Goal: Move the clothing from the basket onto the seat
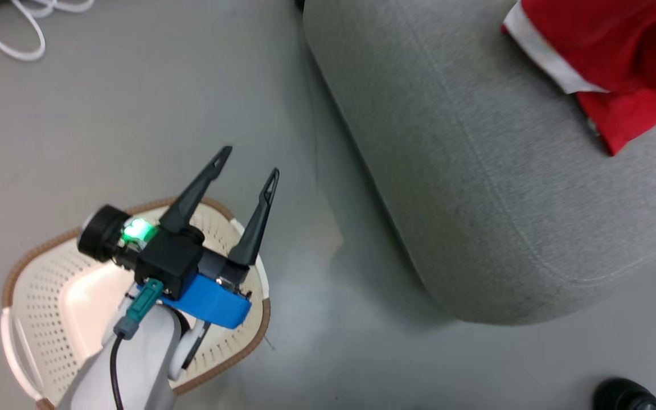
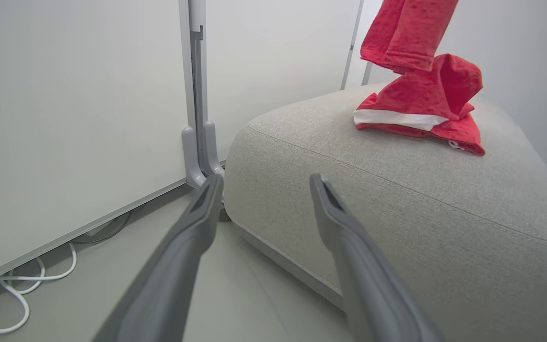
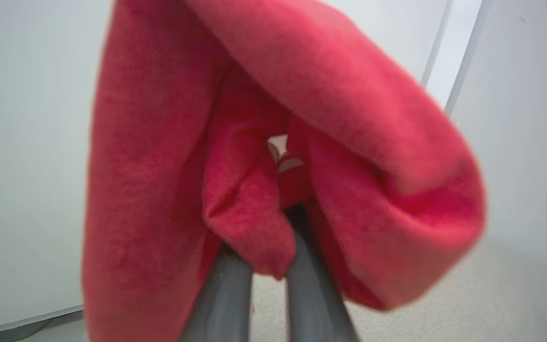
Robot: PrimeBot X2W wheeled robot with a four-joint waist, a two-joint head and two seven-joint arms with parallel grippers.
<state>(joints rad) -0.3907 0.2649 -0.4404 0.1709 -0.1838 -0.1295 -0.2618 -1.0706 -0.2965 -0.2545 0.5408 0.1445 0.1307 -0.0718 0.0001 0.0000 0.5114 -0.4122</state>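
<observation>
floor [image 1: 106,114] grey, smooth; white cable [image 1: 15,34] by pale wall panel [image 2: 64,118] | seat [image 1: 476,171]: red garment [image 2: 420,114] lying on top | right gripper [image 3: 273,237] pinching second red garment [image 3: 159,190], hanging over seat | left gripper [image 1: 250,160] spread wide above basket [image 1: 37,307]

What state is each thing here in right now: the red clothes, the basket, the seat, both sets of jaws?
Large grey upholstered seat cushion: bearing one garment.
Red fabric garment with white trim: crumpled on the seat.
Second red fabric garment: hanging, pinched in right jaws.
Cream-white perforated plastic basket: upright on floor, no clothing visible inside.
Left jaws: open, empty.
Right jaws: shut on second garment.
</observation>
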